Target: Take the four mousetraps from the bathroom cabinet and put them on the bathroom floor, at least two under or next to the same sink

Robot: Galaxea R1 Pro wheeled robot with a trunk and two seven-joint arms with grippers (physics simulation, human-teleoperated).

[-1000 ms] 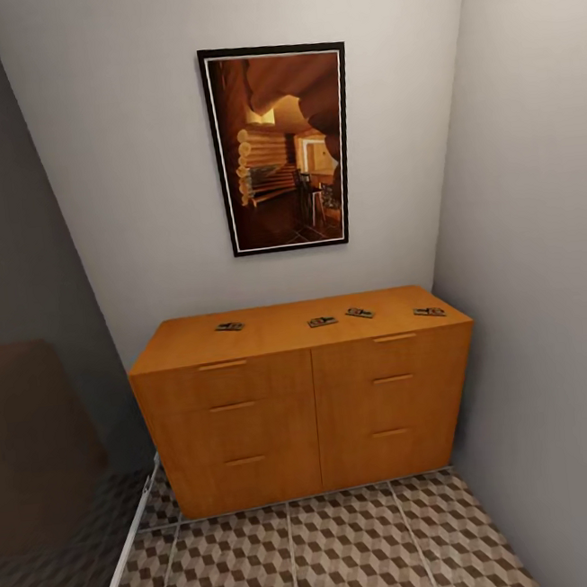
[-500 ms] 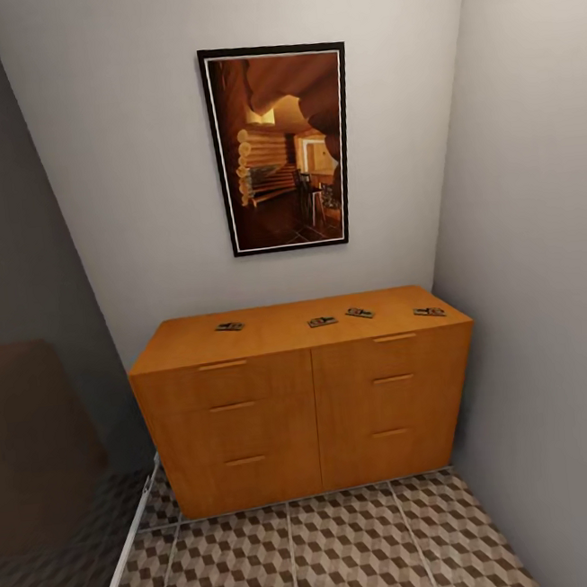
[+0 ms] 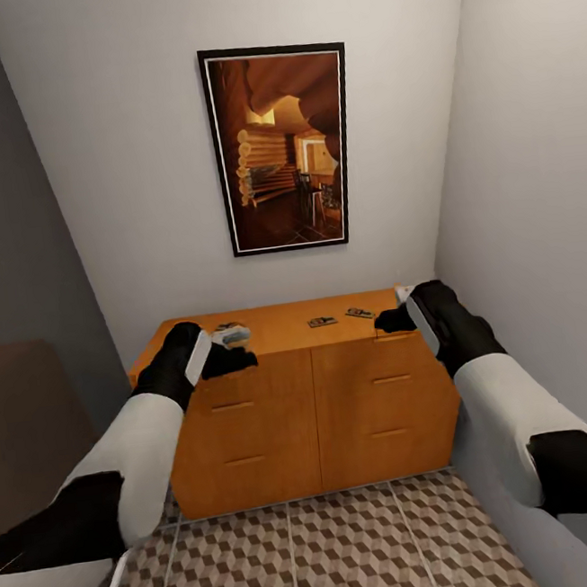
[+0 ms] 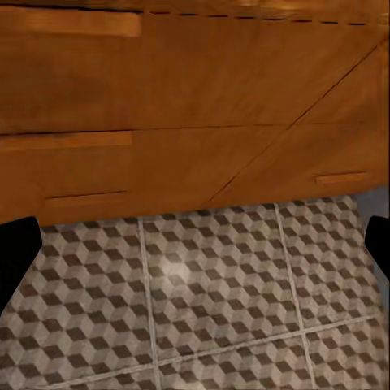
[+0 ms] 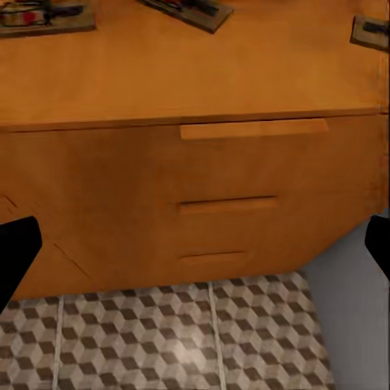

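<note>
The orange-brown cabinet (image 3: 289, 420) stands against the back wall. On its top lie the mousetraps: one at the left (image 3: 228, 327), two near the middle (image 3: 322, 321) (image 3: 360, 313). My left gripper (image 3: 231, 361) hangs open just in front of the left trap, at the cabinet's top edge. The right gripper (image 3: 389, 320) is open at the top's right front edge, and its arm covers the right corner. The right wrist view looks down on three mousetraps (image 5: 41, 16) (image 5: 188, 8) (image 5: 372, 31). In the left wrist view I see the drawer fronts (image 4: 187, 89) and the bathroom floor (image 4: 211, 284).
A framed picture (image 3: 280, 147) hangs above the cabinet. The grey right wall (image 3: 538, 213) runs close beside the cabinet and my right arm. A dark panel (image 3: 15, 314) with a pale bottom rail closes the left side. Patterned floor tiles (image 3: 357, 549) lie open before the cabinet.
Both arms have come up into the head view and now reach to the cabinet's top front edge. The right arm now hides the rightmost mousetrap. The traps have not moved.
</note>
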